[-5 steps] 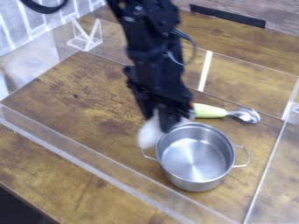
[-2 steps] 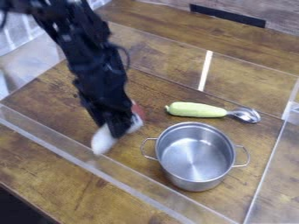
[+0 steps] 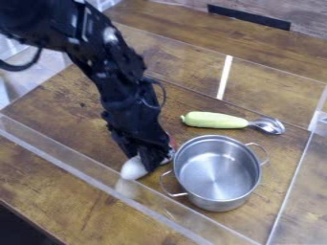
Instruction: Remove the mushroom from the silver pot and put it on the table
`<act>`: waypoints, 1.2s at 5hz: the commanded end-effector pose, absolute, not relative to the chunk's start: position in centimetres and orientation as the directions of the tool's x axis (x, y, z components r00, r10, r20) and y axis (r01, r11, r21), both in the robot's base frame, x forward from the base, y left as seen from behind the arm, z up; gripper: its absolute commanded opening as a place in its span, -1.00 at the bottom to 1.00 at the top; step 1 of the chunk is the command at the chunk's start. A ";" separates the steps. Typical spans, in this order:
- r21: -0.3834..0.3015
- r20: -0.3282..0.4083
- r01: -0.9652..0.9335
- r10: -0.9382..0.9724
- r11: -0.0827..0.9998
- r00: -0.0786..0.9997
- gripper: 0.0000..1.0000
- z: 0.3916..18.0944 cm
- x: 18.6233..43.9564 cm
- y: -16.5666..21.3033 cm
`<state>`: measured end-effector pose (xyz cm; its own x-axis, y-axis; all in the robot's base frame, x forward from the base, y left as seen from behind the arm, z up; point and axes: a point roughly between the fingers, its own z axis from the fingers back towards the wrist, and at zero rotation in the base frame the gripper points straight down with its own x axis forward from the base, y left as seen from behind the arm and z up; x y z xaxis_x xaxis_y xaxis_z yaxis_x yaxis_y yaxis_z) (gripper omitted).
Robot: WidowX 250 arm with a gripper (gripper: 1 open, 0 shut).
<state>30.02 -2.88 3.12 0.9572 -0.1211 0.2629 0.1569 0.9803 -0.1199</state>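
the silver pot (image 3: 217, 170) is sitting empty on the table (image 3: 64, 110). just left of it, the gripper (image 3: 143, 161) is pinching the mushroom (image 3: 134, 168), whose white end is pressing down at the tabletop. farther back, a yellow-green piece (image 3: 215, 120) is lying.

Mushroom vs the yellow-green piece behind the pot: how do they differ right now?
The mushroom is mostly white and sits in the gripper, left of the silver pot; the yellow-green piece lies free on the table behind the pot. The mushroom is partly hidden by the fingers, so its pose is unclear; the yellow-green piece lies flat in full view, with a silver end. Both are outside the pot.
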 end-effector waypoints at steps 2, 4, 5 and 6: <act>-0.130 0.273 0.062 -0.025 0.990 0.962 -1.00 3.7 30.6 -3.0; -0.120 0.263 0.044 -0.011 0.992 0.965 -1.00 5.5 29.2 -2.7; -0.106 0.269 0.044 -0.014 0.993 0.963 -1.00 7.3 28.7 -2.0; -0.097 0.281 0.016 0.012 0.995 0.960 -1.00 9.4 29.5 -2.1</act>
